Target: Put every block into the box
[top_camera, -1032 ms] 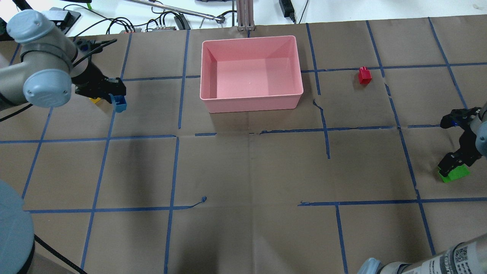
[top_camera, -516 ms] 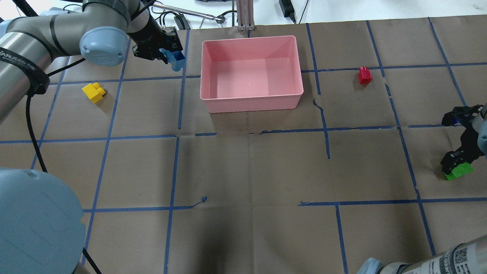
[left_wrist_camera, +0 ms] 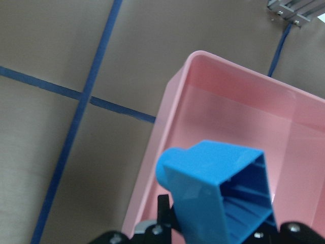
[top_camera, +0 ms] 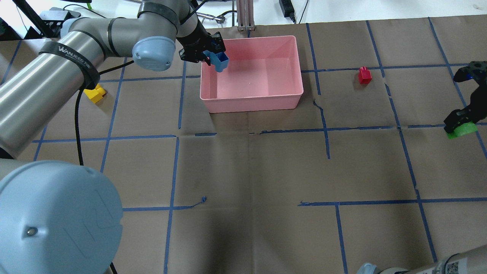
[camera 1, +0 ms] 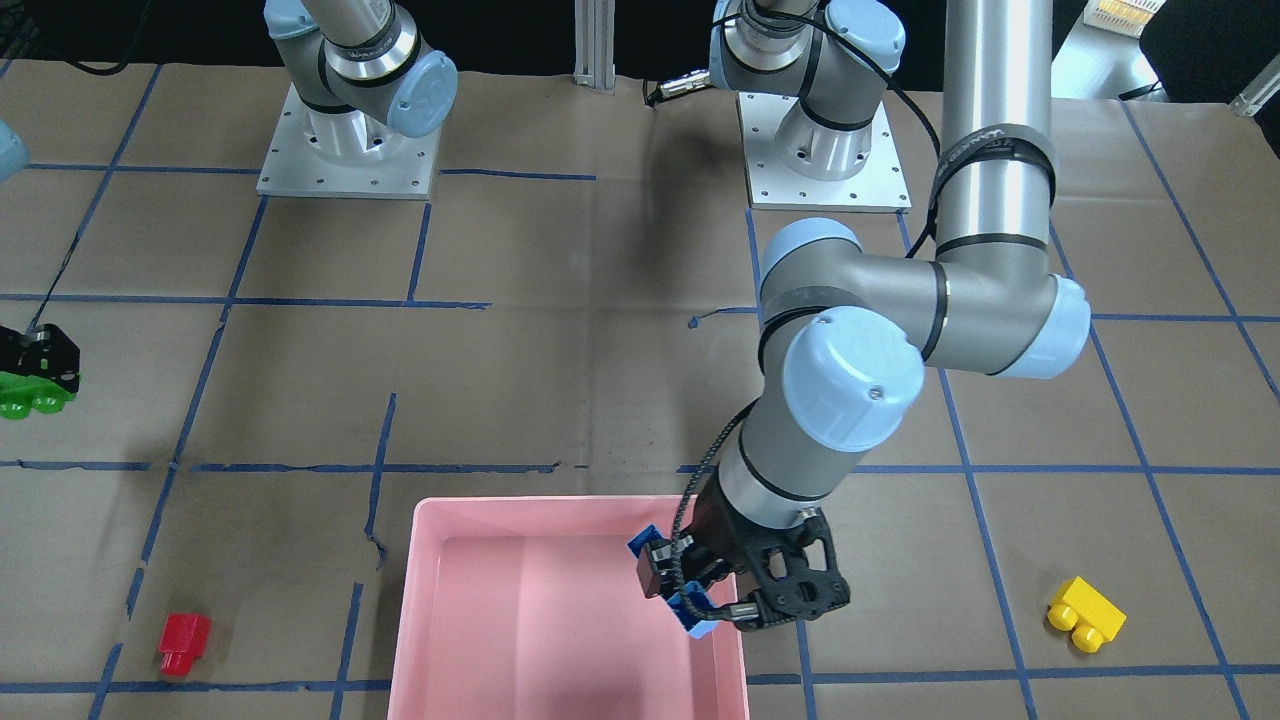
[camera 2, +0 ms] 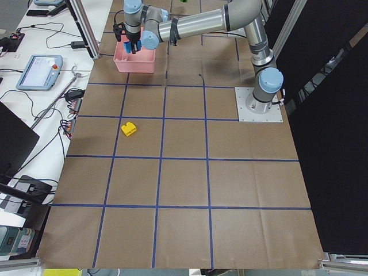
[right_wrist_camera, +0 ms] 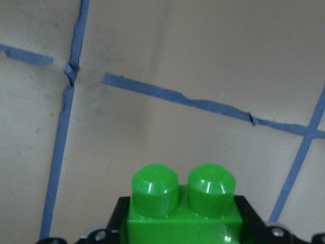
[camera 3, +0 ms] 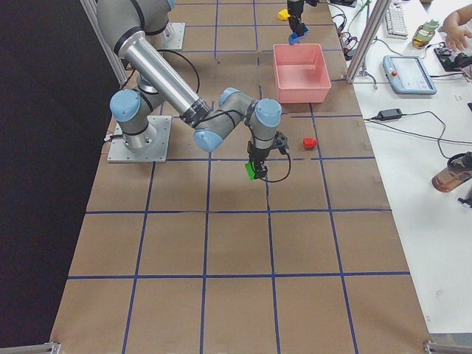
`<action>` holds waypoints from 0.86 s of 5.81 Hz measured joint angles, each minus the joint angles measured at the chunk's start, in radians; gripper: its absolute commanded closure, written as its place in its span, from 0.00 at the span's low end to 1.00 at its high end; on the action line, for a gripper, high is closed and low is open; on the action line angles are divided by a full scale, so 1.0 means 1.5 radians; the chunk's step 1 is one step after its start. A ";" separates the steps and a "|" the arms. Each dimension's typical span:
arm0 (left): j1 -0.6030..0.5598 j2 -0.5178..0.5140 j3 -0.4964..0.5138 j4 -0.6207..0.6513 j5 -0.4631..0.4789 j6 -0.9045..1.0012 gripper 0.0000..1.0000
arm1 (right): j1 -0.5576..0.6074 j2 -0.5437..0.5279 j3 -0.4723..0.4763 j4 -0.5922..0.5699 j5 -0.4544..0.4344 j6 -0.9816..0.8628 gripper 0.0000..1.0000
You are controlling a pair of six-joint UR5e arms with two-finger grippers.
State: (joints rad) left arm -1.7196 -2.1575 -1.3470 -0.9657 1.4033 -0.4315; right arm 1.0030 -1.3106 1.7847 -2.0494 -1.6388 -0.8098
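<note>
Overhead exterior: one box, two grippers, four blocks.
Brown paper-covered table [top_camera: 251,171] gridded in blue tape, with one pink box [top_camera: 251,104] at its far middle. Left gripper [camera 1: 700,592] hanging over the box's left wall, jaws clamped on the one blue block [top_camera: 220,62], tilted, just inside the rim and above the box's floor. Right gripper [top_camera: 458,121] at the view's right edge, well apart from the box, jaws clamped on the one green block [top_camera: 462,130]. One yellow block [top_camera: 95,94] lying on the paper left of the box; one smaller red block [top_camera: 364,75] on the paper to its right.
</note>
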 measured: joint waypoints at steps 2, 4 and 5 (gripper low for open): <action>-0.021 -0.008 0.003 0.039 0.024 -0.005 0.01 | 0.104 0.016 -0.158 0.137 0.014 0.147 0.70; 0.060 0.038 -0.007 -0.010 0.041 0.052 0.01 | 0.211 0.048 -0.254 0.194 0.024 0.276 0.70; 0.125 0.055 -0.011 -0.057 0.044 0.162 0.01 | 0.272 0.069 -0.299 0.201 0.024 0.339 0.69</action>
State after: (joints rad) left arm -1.5322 -2.0752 -1.3629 -1.0506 1.4697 -0.1886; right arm 1.4111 -1.2067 1.3367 -1.7476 -1.6034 -0.3018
